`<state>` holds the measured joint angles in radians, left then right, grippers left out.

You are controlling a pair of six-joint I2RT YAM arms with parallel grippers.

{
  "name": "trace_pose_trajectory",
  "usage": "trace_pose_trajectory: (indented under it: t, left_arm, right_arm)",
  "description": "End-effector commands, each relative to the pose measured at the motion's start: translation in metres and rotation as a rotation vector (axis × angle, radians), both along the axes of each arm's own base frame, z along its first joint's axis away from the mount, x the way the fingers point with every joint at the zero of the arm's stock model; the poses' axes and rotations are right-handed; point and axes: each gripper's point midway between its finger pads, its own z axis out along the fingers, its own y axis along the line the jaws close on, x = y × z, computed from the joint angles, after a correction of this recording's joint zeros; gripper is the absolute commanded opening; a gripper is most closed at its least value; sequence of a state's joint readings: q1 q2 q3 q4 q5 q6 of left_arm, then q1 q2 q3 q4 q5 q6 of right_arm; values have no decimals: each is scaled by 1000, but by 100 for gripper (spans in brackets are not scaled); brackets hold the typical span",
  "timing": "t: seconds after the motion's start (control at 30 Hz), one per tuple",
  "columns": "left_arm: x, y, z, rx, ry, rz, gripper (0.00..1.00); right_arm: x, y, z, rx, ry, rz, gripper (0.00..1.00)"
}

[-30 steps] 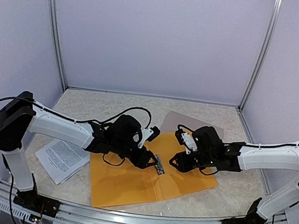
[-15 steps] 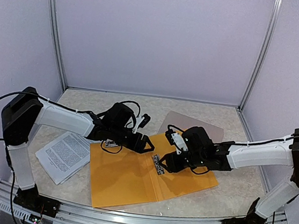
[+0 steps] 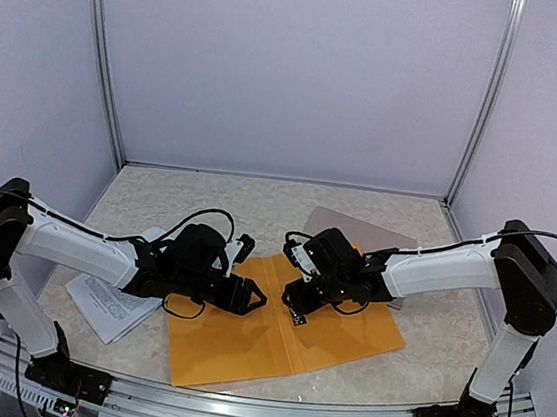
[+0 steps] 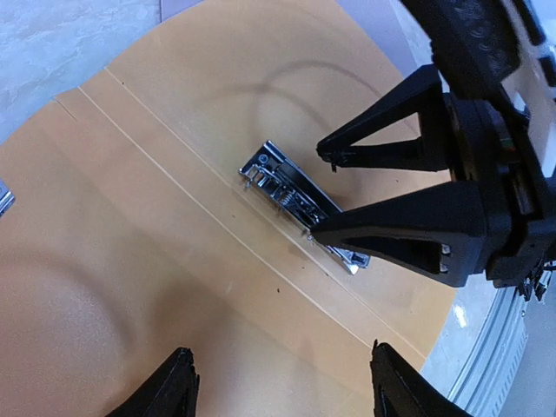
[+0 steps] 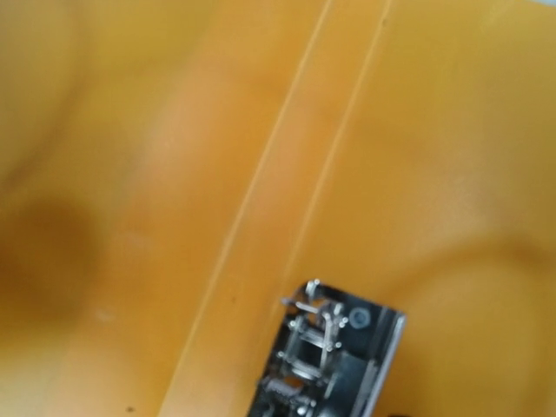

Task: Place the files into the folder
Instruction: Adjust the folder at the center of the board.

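The orange folder [image 3: 233,344] lies open and flat on the table, with a metal clip [image 3: 297,315] beside its centre crease. The files [image 3: 107,297], white printed sheets, rest on the table left of the folder, partly under my left arm. My left gripper [image 3: 251,297] hovers low over the folder's left half [image 4: 130,261], open with nothing between its fingers [image 4: 178,387]. My right gripper [image 4: 321,193] is open, its fingers spread on either side of the clip [image 4: 295,195]. In the right wrist view only the clip [image 5: 339,356] and the folder [image 5: 130,174] show.
A taupe cover [image 3: 357,228] lies behind the folder's right half, partly under the right arm. Pale walls with metal posts enclose the table on three sides. A metal rail [image 3: 236,405] runs along the near edge.
My left gripper has pulled back to the left, away from the clip. My right gripper has moved left onto the clip and its jaws have narrowed a little.
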<state>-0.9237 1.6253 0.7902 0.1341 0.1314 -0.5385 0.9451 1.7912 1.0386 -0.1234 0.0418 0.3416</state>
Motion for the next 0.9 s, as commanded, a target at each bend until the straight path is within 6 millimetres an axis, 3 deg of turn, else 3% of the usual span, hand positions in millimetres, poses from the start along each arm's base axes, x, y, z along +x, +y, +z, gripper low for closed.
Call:
trace_pose_trajectory:
  t: [0.0,0.27,0.67,0.87]
  left_arm:
    - [-3,6,9,-12,-97,56,65]
    - [-22,2,-2,-11,-151,-29,61]
    - [-35,-3,-12,-7,-199,-97,60]
    - [-53,-8,-15,-10,-268,-195,58]
  right_arm:
    - [-3,2,-10,-49,11,13,51]
    - [2,4,-21,-87,9,12,48]
    - [10,5,-37,-167,-12,-11,44]
    - [11,4,-43,-181,-12,-24,38]
